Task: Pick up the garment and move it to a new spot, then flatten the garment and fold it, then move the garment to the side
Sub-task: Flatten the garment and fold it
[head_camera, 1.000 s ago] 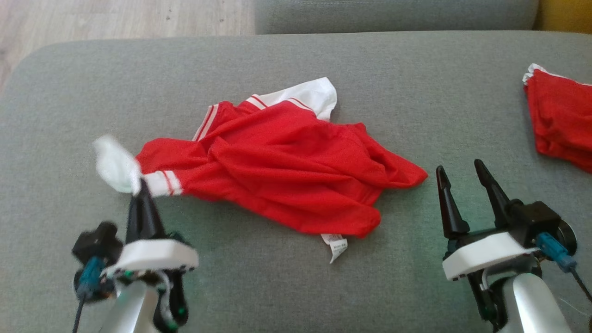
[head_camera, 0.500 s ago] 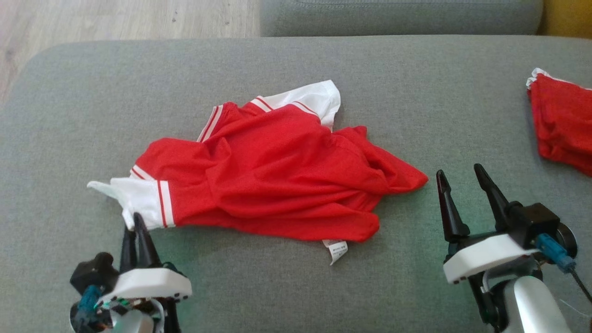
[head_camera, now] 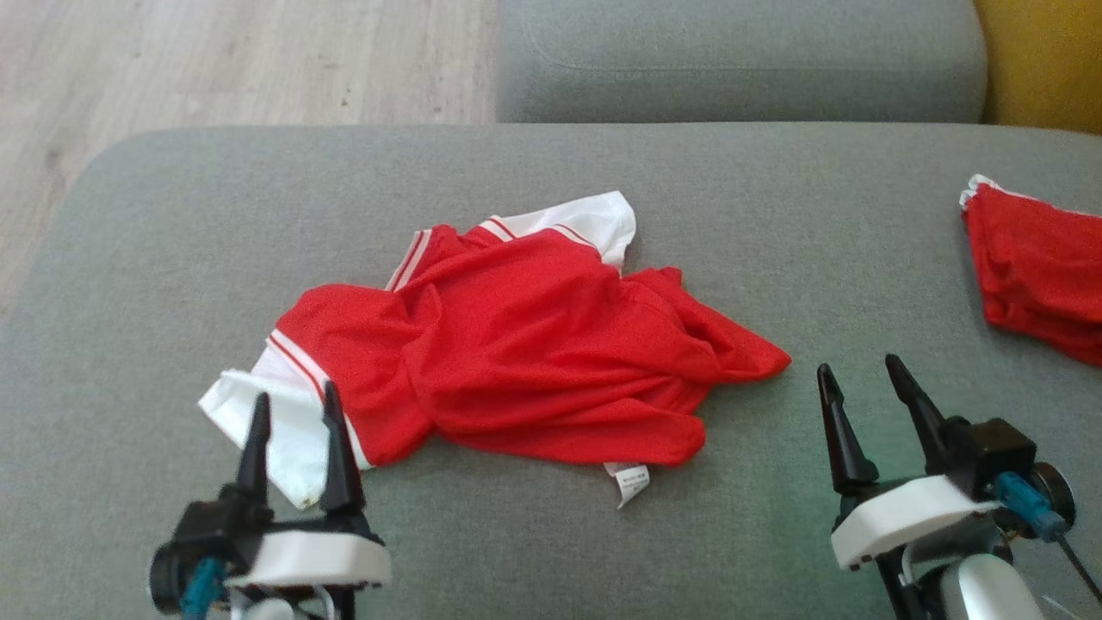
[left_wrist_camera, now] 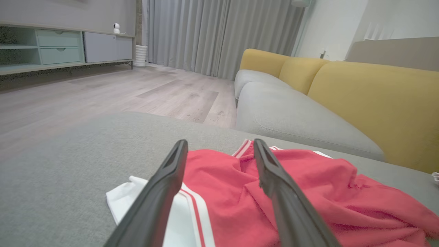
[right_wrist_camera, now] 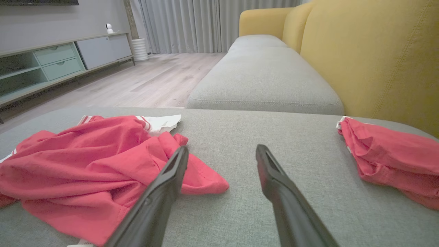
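Observation:
The garment (head_camera: 525, 344) is a red shirt with white sleeves and red-striped cuffs, lying crumpled in the middle of the grey sofa seat (head_camera: 603, 172). My left gripper (head_camera: 295, 405) is open over its near-left white sleeve (head_camera: 284, 422), with nothing between the fingers. The left wrist view shows that sleeve (left_wrist_camera: 178, 212) and the red cloth (left_wrist_camera: 308, 192) beneath the spread fingers (left_wrist_camera: 164, 185). My right gripper (head_camera: 859, 379) is open, just right of the garment's right tip, holding nothing. From the right wrist, the garment (right_wrist_camera: 85, 164) lies to the left.
A second red garment (head_camera: 1042, 267) lies bunched at the right edge of the seat, also seen in the right wrist view (right_wrist_camera: 394, 154). A white label (head_camera: 628, 482) sticks out at the garment's near edge. Wooden floor (head_camera: 215, 60) lies beyond the seat's left end; a yellow backrest (right_wrist_camera: 377, 58) stands right.
My left gripper was shut on the white sleeve, pulled it toward me and has let go; its fingers are now spread over it. The head camera has tilted, shifting the scene down.

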Tool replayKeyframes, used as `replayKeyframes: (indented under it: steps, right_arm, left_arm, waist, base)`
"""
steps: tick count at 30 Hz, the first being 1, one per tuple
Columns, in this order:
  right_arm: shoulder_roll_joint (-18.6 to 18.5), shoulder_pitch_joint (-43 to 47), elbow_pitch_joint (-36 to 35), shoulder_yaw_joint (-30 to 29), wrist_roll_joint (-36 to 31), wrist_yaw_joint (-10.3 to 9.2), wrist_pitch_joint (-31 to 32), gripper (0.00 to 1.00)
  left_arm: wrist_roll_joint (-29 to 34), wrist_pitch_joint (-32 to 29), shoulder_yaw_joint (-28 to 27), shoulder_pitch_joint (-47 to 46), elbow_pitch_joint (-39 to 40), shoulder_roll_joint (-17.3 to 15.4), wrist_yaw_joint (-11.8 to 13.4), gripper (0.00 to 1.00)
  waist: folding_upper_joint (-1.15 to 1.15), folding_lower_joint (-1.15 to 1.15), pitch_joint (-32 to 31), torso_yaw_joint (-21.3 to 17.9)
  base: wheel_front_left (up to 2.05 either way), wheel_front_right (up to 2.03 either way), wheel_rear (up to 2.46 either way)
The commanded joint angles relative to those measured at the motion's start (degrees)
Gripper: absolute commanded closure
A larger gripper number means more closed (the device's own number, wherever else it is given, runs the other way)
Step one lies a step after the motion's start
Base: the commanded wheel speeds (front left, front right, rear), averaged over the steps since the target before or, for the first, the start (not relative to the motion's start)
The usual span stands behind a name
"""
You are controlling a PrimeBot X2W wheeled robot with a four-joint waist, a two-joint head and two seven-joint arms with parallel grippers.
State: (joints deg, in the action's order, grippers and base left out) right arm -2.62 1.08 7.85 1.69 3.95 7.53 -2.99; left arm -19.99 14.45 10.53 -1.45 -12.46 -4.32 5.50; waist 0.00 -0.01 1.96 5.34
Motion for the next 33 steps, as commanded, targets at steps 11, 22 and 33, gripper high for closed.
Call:
replayKeyframes:
  steps: [11, 22, 33]
  right_arm:
    - [-0.3, -7.3, 4.4, 4.6, -5.0, -0.04, 5.0, 0.0]
    - [-4.0, -17.2, 18.1, 8.9, -5.4, -0.04, 8.5, 0.51]
    - [-4.9, -21.5, 17.4, 9.7, -3.2, -0.04, 2.9, 1.0]
  left_arm:
    - [-0.2, 0.1, 2.5, 0.0, 3.0, 0.7, 0.4, 0.0]
    - [-1.0, 0.4, 3.7, -1.7, 3.3, 1.1, 1.2, 0.0]
    - [-0.9, 0.5, 2.9, -1.7, 3.2, 1.2, 1.9, 0.0]
  waist:
    - [0.0, 0.01, 1.6, 4.7]
    - [0.0, 0.01, 5.5, 8.5]
    - [0.0, 0.01, 4.3, 6.5]
  base:
    - [0.0, 0.0, 0.0]
    - [0.0, 0.0, 0.0]
    - [0.0, 0.0, 0.0]
